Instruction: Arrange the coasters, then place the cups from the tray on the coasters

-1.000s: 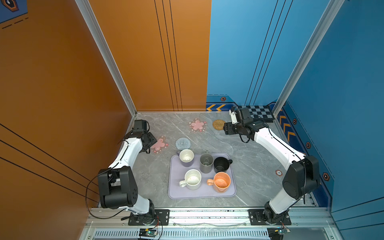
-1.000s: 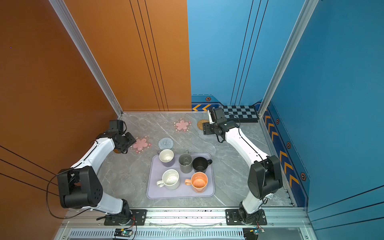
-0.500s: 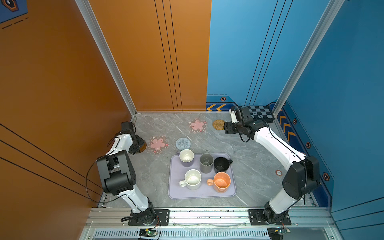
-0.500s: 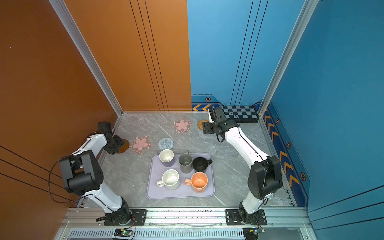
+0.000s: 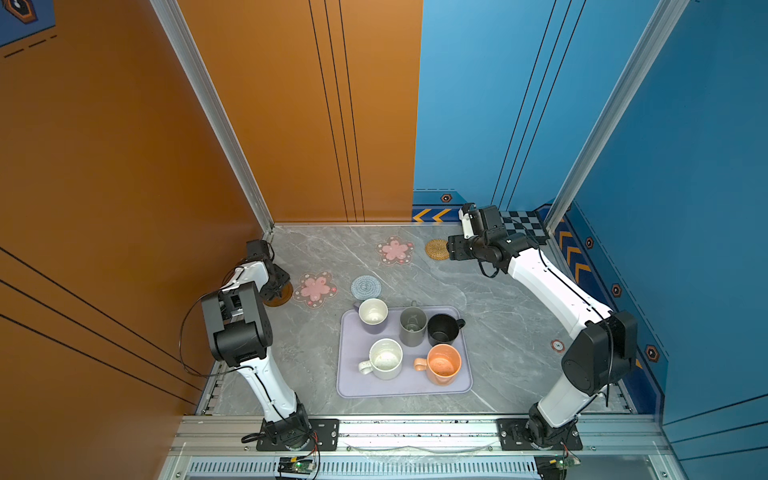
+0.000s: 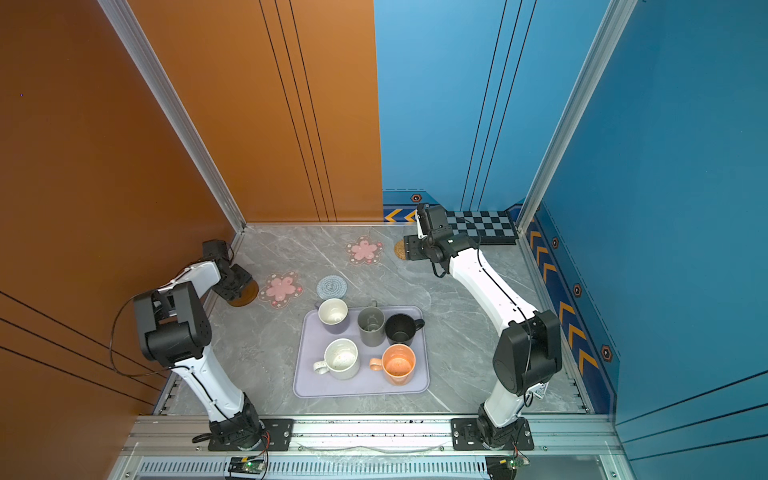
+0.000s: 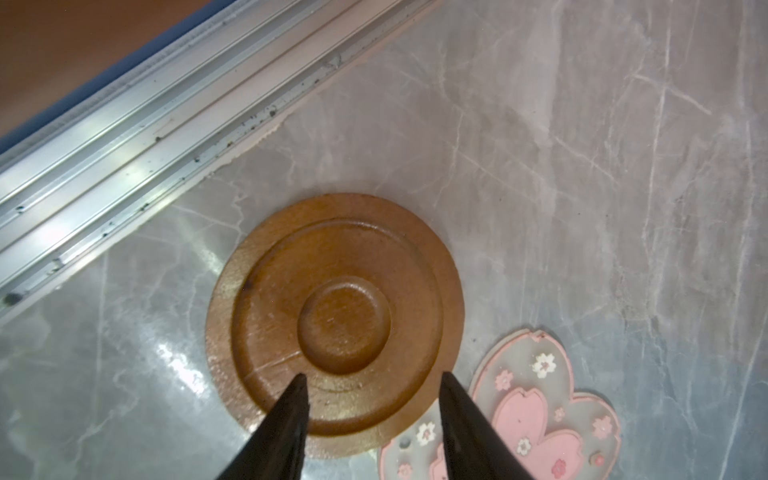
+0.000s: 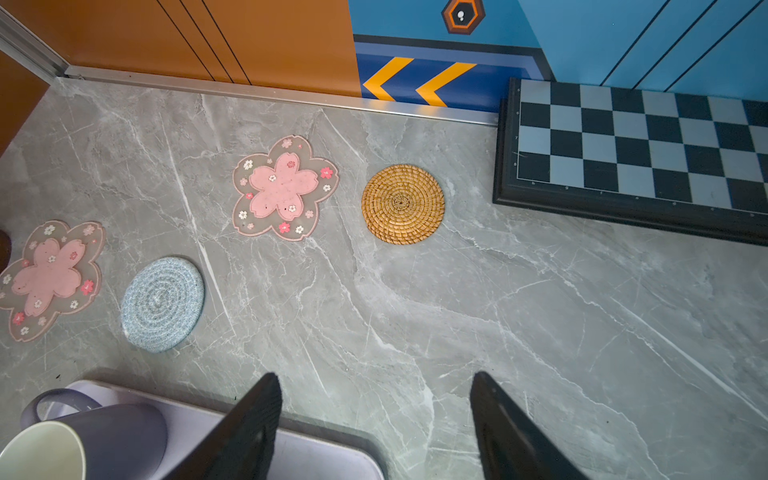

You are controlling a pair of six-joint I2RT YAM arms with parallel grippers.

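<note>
My left gripper [image 7: 372,380] is open at the left wall, its tips over the near part of the brown wooden coaster [image 7: 334,320], nothing between them. Beside that disc lies a pink flower coaster [image 5: 315,289], then the grey-blue woven coaster [image 5: 365,286]. Another pink flower coaster [image 5: 395,250] and the rattan coaster [image 8: 402,203] lie at the back. My right gripper [image 8: 376,380] hangs open and empty above the table by the rattan one. The lavender tray [image 5: 405,390] carries the lavender cup [image 5: 372,315], grey cup [image 5: 412,326], black cup [image 5: 442,329], white speckled cup [image 5: 385,358] and orange cup [image 5: 444,364].
A black checkered board [image 5: 521,224] lies in the back right corner behind my right wrist. An aluminium rail [image 7: 124,137] runs along the left wall close to the wooden disc. Bare marble table [image 5: 498,324] shows between the tray and my right arm.
My left arm has swung from the near pink flower coaster out to the left wall and now stands over the wooden disc, jaws slightly narrower. The right arm has barely moved.
</note>
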